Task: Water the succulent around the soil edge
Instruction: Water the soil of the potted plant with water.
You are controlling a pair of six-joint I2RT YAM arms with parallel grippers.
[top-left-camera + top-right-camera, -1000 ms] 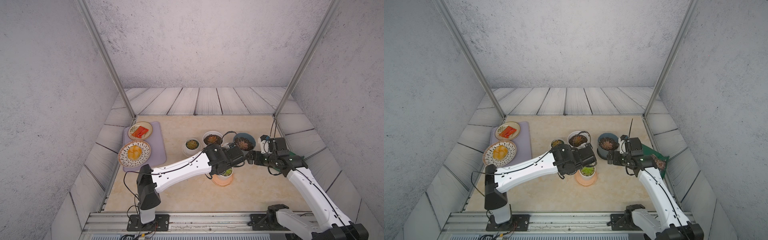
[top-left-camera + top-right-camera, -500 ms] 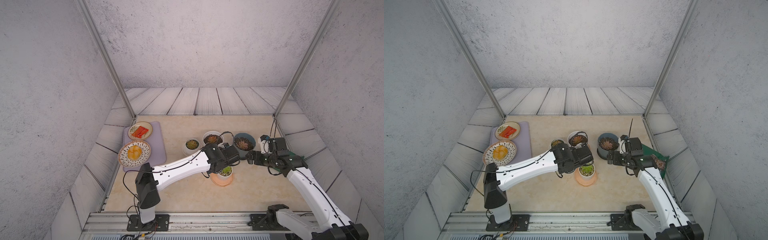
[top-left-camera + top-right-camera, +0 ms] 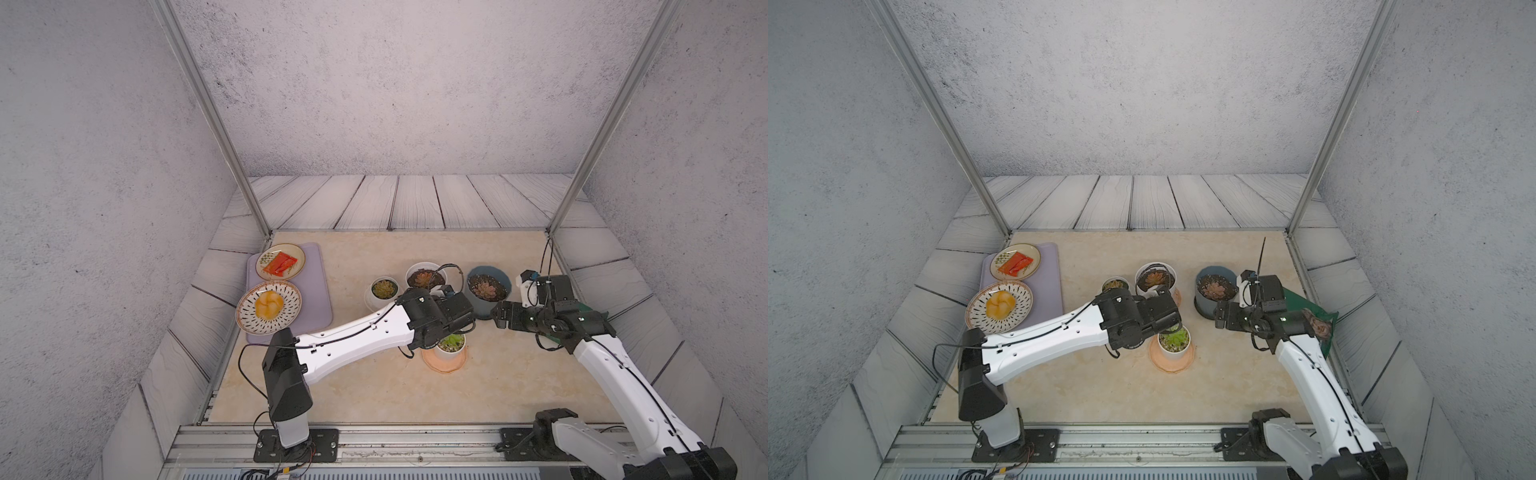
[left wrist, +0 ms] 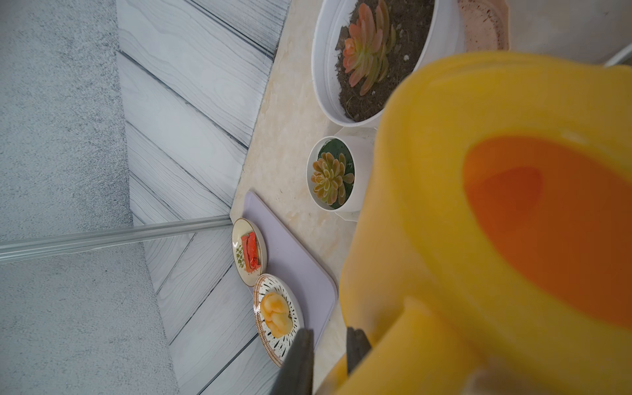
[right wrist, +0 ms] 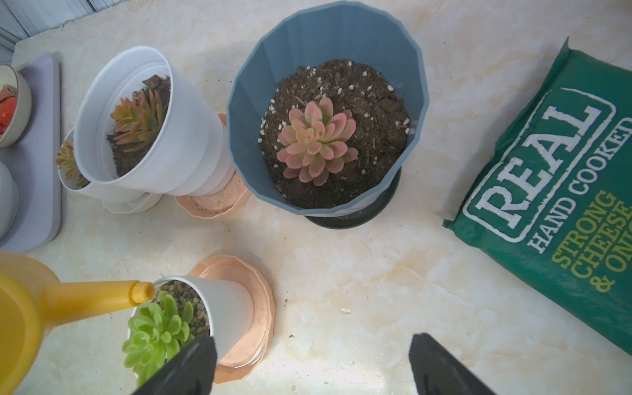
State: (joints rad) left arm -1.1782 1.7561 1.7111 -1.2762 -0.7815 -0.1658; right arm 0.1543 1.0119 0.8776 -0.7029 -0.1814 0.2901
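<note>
Pouring was judged in hand: watering can [image 5: 20,318], clamped by left gripper [image 4: 328,337], was held at pot's [image 5: 229,307] eleven o'clock rim; circling was needed next; right gripper [image 5: 313,362] was spread wide

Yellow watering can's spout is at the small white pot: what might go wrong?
The spout tip of the yellow plastic watering can sits at the rim of the small white pot; water may spill onto the peach saucer. The green succulent lies beside the tip; pouring could wet its leaves.
</note>
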